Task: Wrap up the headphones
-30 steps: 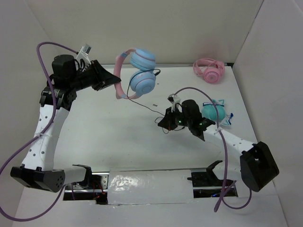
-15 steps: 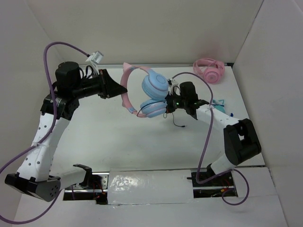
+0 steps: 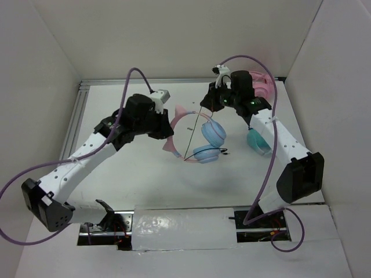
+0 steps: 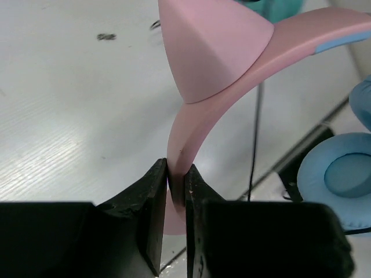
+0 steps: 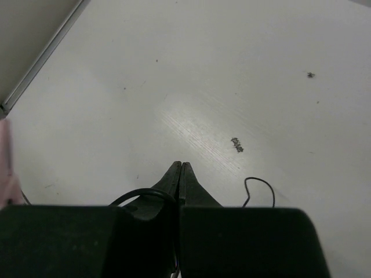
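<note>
The headphones (image 3: 200, 139) have a pink cat-ear headband (image 3: 181, 114) and two light blue earcups (image 3: 213, 132), and they hang above the middle of the table. My left gripper (image 3: 167, 130) is shut on the headband, which is pinched between its jaws in the left wrist view (image 4: 177, 172), with a cat ear (image 4: 208, 46) above and an earcup (image 4: 336, 179) at the right. My right gripper (image 3: 204, 104) is shut on the thin black cable (image 3: 193, 130), which runs taut down to the lower earcup. In the right wrist view the cable (image 5: 139, 194) loops over the closed fingers (image 5: 181, 169).
All-pink headphones (image 3: 262, 84) lie at the back right, partly behind the right arm. Teal headphones (image 3: 258, 142) lie to the right under the right forearm. White walls enclose the table on three sides.
My left arm has carried the headphones right and lower, toward the table's centre. My right gripper has moved up and back, drawing the cable taut above the earcups.
</note>
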Motion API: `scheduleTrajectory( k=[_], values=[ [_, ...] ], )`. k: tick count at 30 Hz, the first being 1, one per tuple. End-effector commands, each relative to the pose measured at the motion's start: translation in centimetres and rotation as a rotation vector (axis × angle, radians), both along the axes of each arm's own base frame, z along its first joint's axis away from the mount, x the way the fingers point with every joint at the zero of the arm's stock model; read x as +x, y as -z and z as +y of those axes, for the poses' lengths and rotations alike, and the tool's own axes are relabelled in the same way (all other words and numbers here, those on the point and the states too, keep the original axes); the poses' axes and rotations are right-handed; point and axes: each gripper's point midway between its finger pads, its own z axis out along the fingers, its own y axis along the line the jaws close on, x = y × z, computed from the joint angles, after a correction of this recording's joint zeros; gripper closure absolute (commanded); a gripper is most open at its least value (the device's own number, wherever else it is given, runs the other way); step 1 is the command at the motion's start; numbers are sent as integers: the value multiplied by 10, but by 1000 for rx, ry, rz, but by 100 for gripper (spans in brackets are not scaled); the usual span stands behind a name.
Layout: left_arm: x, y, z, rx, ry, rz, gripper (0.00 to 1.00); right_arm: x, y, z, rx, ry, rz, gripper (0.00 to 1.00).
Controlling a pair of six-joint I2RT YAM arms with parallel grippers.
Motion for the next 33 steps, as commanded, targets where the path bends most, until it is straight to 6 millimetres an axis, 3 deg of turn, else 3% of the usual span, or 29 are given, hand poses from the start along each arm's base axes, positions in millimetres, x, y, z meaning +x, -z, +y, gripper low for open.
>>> scheduleTrajectory(
  k=[1, 3, 5, 9, 17, 20, 21, 22, 23, 28, 33],
  values=[
    [5, 25, 4, 153, -77, 13, 100, 8, -42, -31, -58, 108, -106, 100],
    [14, 50, 3, 289, -142, 38, 100, 3, -55, -32, -72, 105, -145, 100],
    [13, 58, 6, 337, -155, 56, 100, 1, -60, -31, -73, 100, -155, 100],
    [29, 76, 11, 483, -277, 78, 100, -6, -58, -26, -107, 114, -134, 100],
    [42, 90, 30, 623, -481, 169, 100, -6, -54, -25, -191, 216, -110, 100],
    [49, 97, 49, 661, -622, 240, 100, -13, -54, -21, -193, 221, -67, 98],
    [40, 99, 62, 724, -660, 287, 100, -17, -55, -17, -183, 196, -56, 97],
    [44, 89, 63, 686, -754, 292, 100, -21, -59, -11, -168, 163, -50, 96],
    [44, 97, 72, 742, -781, 323, 100, -34, -58, 0, -143, 84, -15, 92],
    [57, 100, 75, 714, -823, 353, 100, -58, -62, 29, -70, -93, 60, 89],
    [72, 90, 76, 621, -866, 362, 100, -102, -68, 58, 89, -398, 160, 87]
  ],
)
